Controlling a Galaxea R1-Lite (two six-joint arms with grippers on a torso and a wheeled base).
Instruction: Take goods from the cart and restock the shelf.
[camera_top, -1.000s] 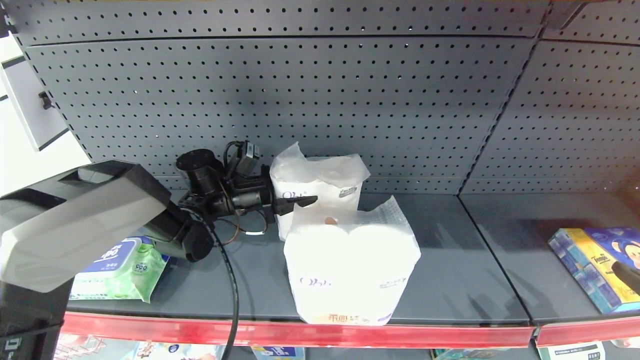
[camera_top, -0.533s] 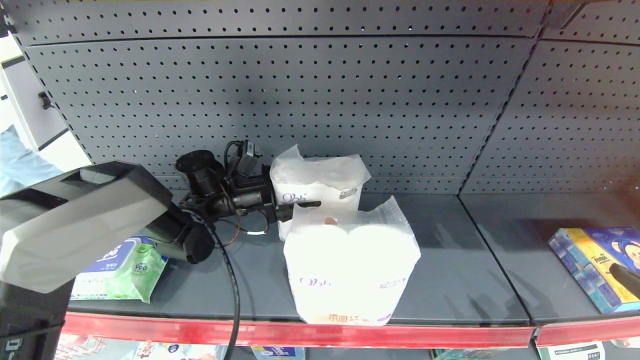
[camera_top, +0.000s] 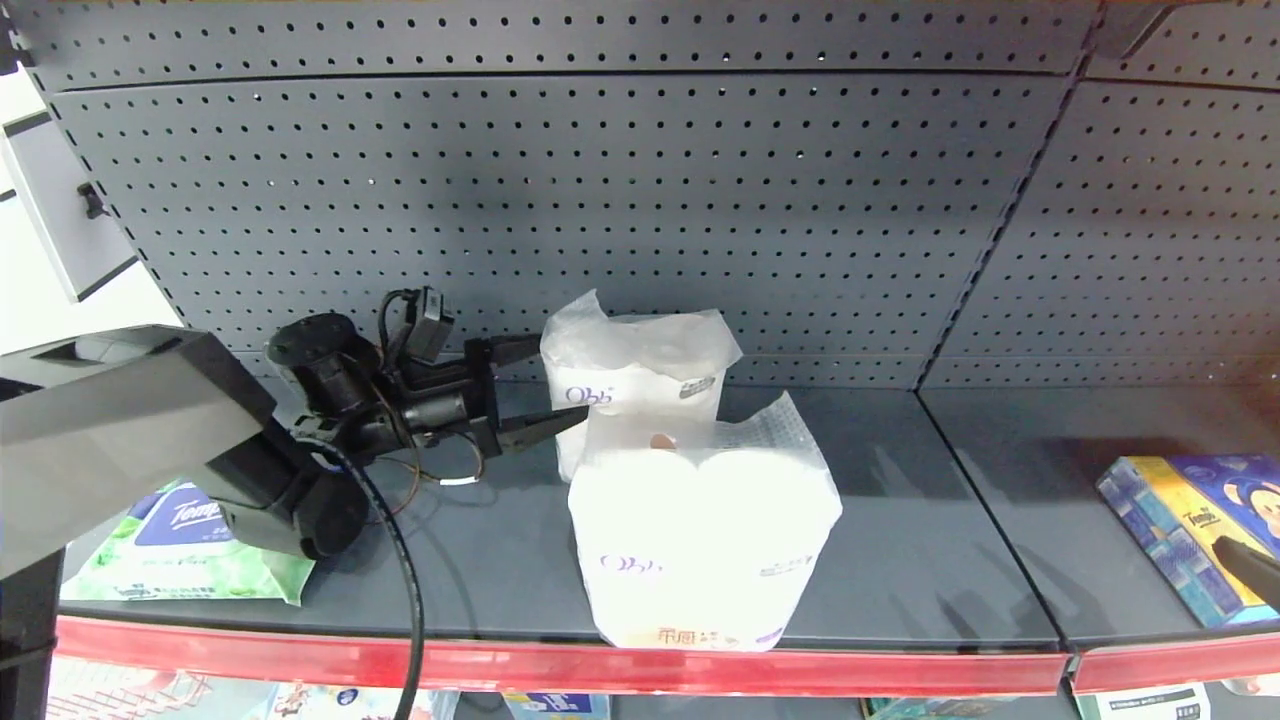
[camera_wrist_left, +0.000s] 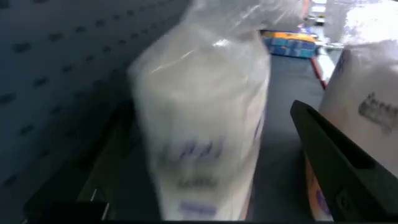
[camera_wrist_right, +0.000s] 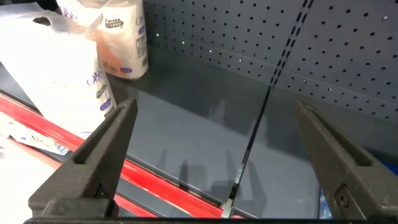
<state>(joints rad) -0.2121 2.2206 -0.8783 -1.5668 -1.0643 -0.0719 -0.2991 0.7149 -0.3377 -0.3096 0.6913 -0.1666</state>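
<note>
Status: two white paper-roll packs are already on the shelf (camera_top: 900, 560).
- rear roll pack (camera_top: 640, 375): upright, at the back near the pegboard panel (camera_top: 600, 200).
- front roll pack (camera_top: 700, 540): upright at the red front lip, just ahead of the rear one and overlapping it in the head view. Touching or not, can't tell.

Left tool (camera_top: 560, 382): jaws spread wide, holding nothing. The tips straddle the left end of the rear roll pack (camera_wrist_left: 199, 124). The wrist view shows a gap between the pack and the dark finger (camera_wrist_left: 336, 168), so no squeeze. Reads as a placed pack, let go.

Right tool (camera_wrist_right: 217, 168): also spread wide and empty. It hangs low at the right end of the shelf, by the blue and yellow tissue box.

Other stock on the shelf:
- green wipes pack (camera_top: 180, 555), lying flat at the far left.
- blue and yellow tissue box (camera_top: 1190, 530), at the far right.

Progress (my read): the roll section is partly filled, two in. There's open deck to the right of both packs and more past the divider. What's left:
- back the left arm out without dragging the rear pack.
- fetch the next item from the cart.
- fill the gap to the right.

How many goods are left to bring, can't tell.

Risk: the packs are soft and tall, so a finger snagging the loose plastic top could tip one.
</note>
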